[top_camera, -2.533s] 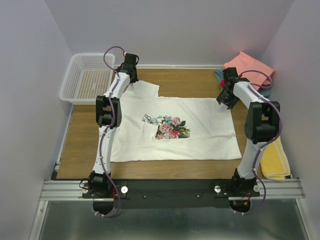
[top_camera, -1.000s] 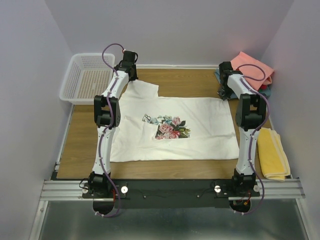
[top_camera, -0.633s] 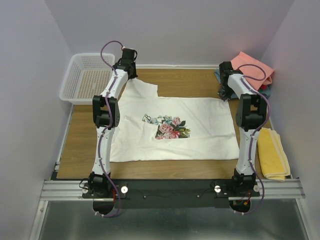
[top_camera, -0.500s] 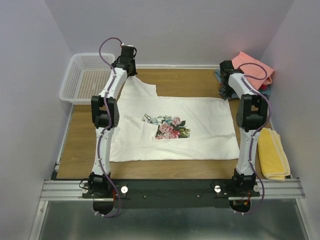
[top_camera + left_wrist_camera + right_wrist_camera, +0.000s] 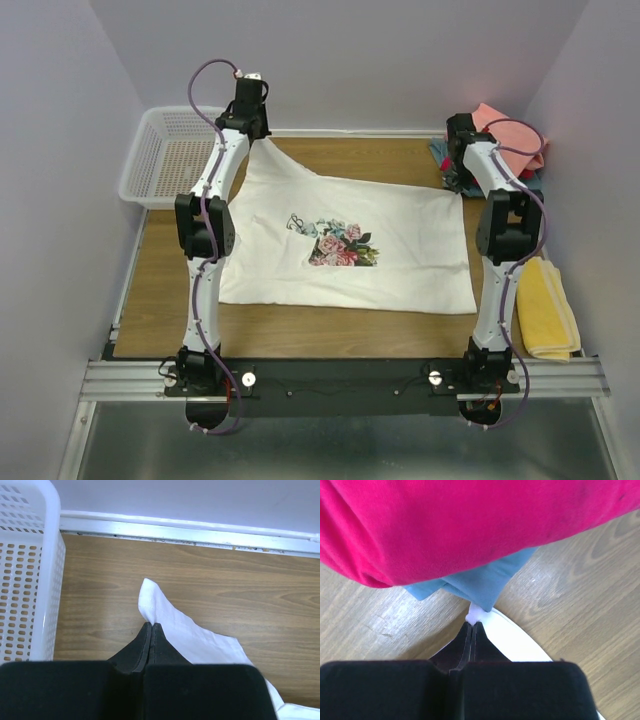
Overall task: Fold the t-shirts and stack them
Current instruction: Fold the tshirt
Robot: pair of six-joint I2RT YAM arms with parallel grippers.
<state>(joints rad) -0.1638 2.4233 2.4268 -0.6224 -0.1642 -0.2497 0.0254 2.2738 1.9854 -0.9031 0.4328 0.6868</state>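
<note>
The white t-shirt (image 5: 350, 250) with the rose print lies spread across the middle of the table (image 5: 160, 290), with both far corners pinched. The left pincer (image 5: 151, 626) is clamped shut on the corner at 11 o'clock, near the white basket (image 5: 51, 580), and the right pincer (image 5: 471, 625) is clamped shut on the corner at 2 o'clock. Just beyond that right corner, the folded crimson shirt (image 5: 470, 525) sits over the grey-blue shirt (image 5: 485, 580) at the table's 2 o'clock corner.
</note>
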